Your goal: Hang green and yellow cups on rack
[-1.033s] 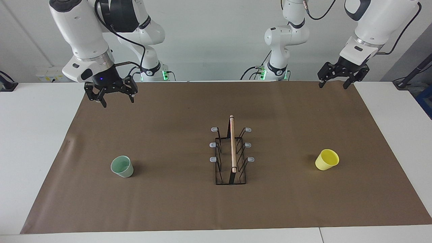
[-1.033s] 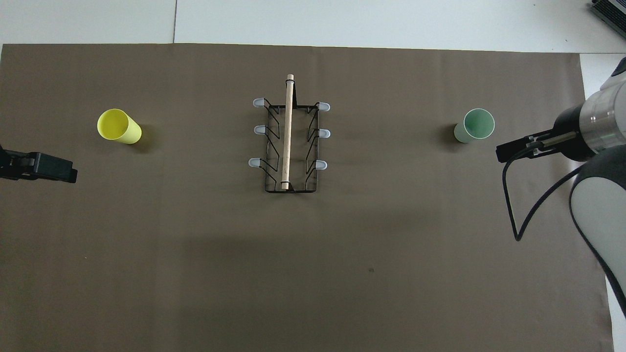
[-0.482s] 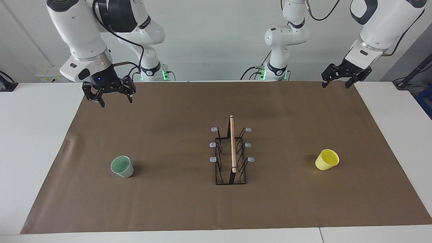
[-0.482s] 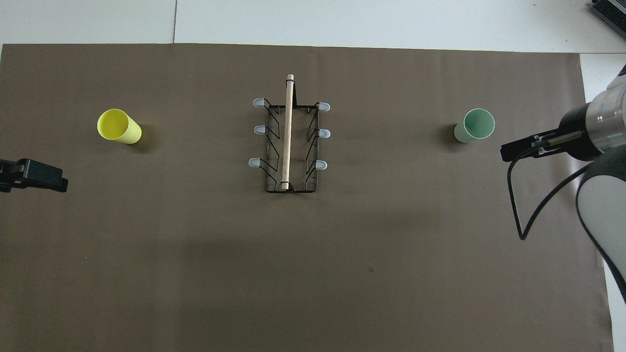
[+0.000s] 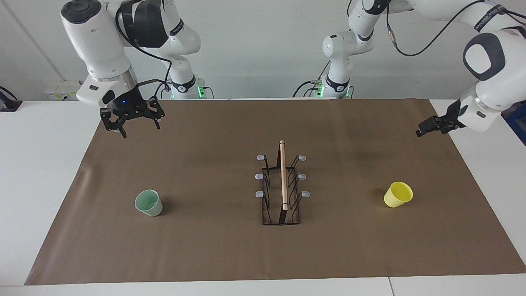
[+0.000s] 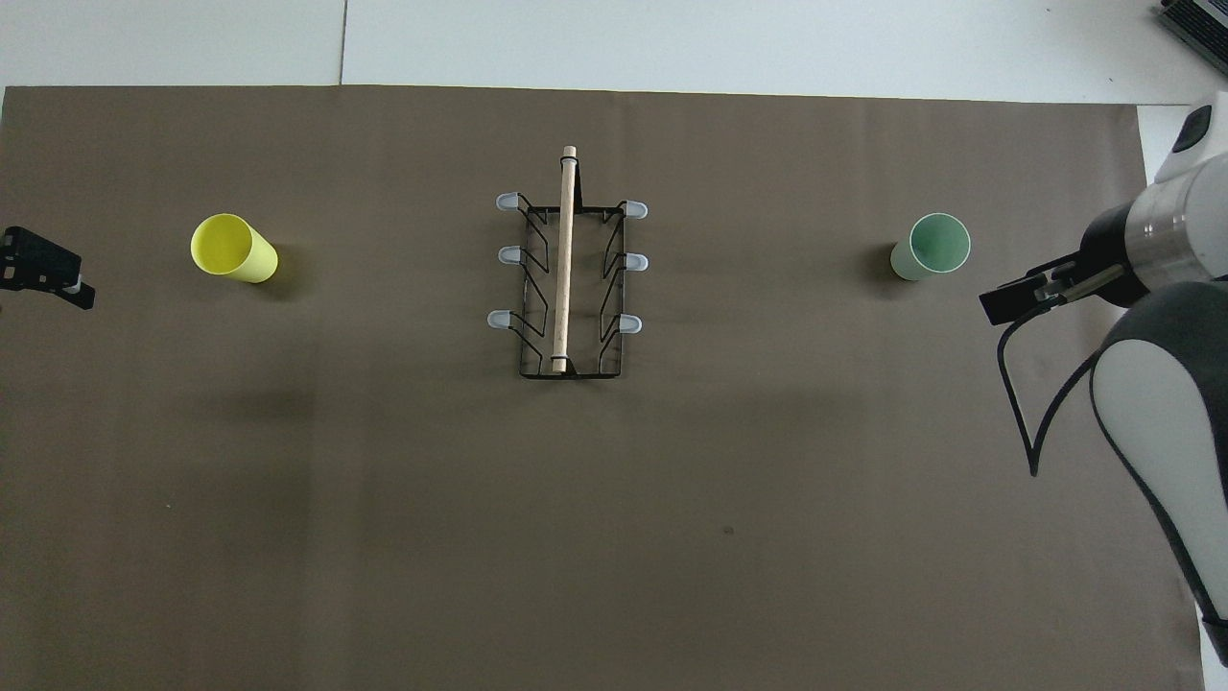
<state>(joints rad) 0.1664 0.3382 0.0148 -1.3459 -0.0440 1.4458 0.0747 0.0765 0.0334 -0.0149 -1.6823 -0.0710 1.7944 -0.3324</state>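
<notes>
Pale mint green plastic cup [image 5: 148, 203] and bright yellow plastic cup [image 5: 398, 194] flank the black wire rack [image 5: 282, 189] — unhung.
Left gripper [image 5: 431, 126] and right gripper [image 5: 130, 119] hover, fingers spread, empty — each over its own table end.

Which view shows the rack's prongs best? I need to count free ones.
The overhead view: all six grey-tipped prongs of the rack show spread out, three per side of the wooden rod, none holding a cup. The facing view shows the rack lengthwise, its prongs closer together.
</notes>
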